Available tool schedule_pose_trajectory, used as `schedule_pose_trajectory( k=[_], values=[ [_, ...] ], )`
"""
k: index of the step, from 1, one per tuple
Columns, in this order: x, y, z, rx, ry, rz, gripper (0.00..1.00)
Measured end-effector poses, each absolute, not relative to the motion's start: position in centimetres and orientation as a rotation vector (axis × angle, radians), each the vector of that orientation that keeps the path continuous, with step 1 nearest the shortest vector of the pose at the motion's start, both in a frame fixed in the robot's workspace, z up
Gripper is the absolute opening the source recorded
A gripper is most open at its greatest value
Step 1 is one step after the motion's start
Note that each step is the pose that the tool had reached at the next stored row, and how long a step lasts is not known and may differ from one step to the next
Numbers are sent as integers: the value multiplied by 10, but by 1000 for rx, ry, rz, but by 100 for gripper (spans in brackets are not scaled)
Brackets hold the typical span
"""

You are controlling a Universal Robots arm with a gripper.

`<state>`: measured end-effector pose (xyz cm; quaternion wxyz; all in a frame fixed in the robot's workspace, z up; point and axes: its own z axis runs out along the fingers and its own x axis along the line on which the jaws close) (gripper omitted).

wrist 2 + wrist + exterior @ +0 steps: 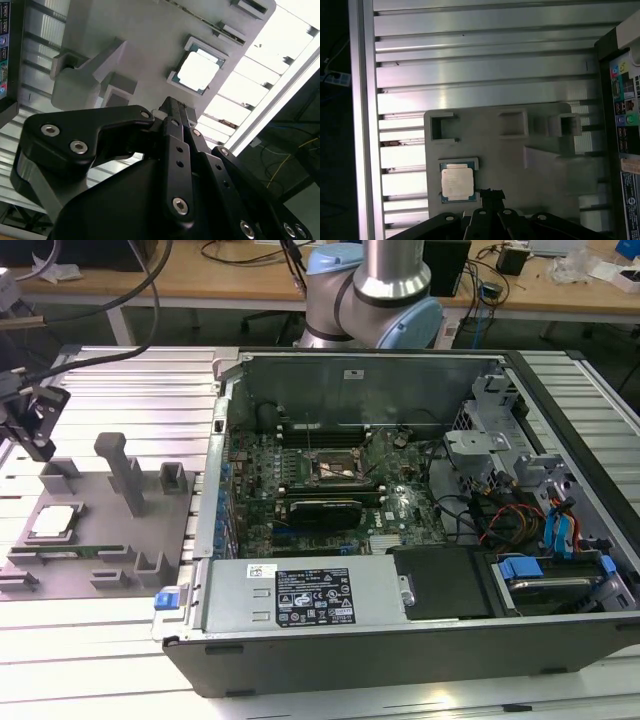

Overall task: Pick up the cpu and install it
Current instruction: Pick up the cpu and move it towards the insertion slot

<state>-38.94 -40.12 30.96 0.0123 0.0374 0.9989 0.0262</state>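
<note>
I see the gripper (40, 448) at the exterior view's left edge, hanging above the far corner of the grey tray (95, 525) and touching nothing. In both wrist views its black fingers (175, 150) run together into one narrow tip with nothing between them, so I read the tool as closed and empty. The cpu (55, 523) lies flat in its square recess on the tray, near the exterior view's left, with its pale silver top facing up. In the first wrist view the gripper (491, 192) tip lines up just beside one corner of the cpu (457, 182) (I cannot judge how far above it). The second wrist view shows the gripper (172, 104) tip short of the cpu (199, 71). A thin green memory stick (75, 550) lies on the same tray, near the cpu. The open computer case (340, 380) sits well apart toward the exterior view's right, on the slatted aluminium table (120, 380). The cpu socket (335, 468) on its motherboard shows a dark centre.
</note>
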Motion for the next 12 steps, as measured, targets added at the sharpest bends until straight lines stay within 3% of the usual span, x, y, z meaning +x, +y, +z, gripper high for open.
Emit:
schedule_pose_trajectory(
  k=[12],
  values=[
    [-402,-401,288,117,3114,81,11]
  ],
)
